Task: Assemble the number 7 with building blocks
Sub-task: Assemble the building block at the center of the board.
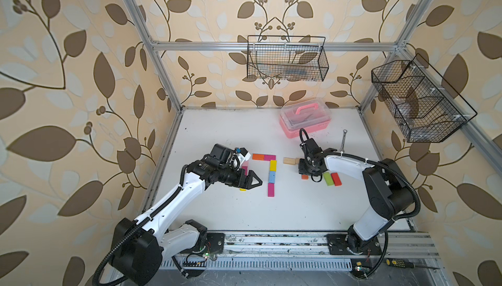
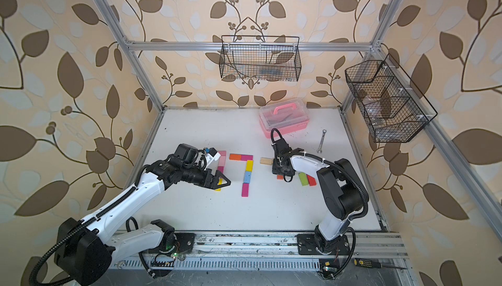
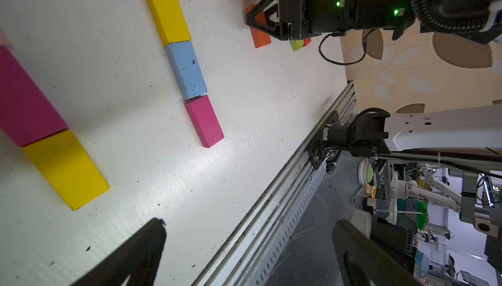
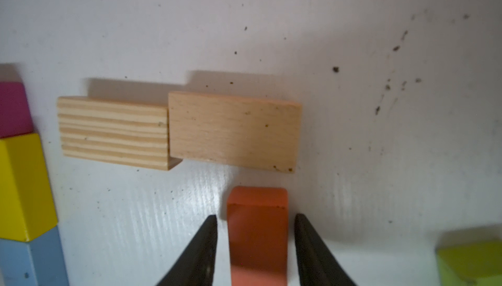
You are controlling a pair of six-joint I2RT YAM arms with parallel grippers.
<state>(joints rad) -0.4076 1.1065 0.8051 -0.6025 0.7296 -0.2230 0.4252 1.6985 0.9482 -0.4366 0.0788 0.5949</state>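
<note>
- Pink box (image 1: 305,120), clear lid down, pink handle: at the back of the counter (image 1: 231,211), right of centre.
- Wrench (image 1: 343,141): flat on the counter, near the box's front right corner, not touching it.
- Black wire basket (image 1: 285,62) hangs on the back frame rail (image 1: 203,45); contents blurred behind the mesh.
- Second wire basket (image 1: 423,132) on the right-hand rail, split into compartments.
- Screwdriver (image 1: 407,264), black-yellow handle: on the front ledge, off the counter, right end.
- Counter is white, speckled with dark grit.
</note>
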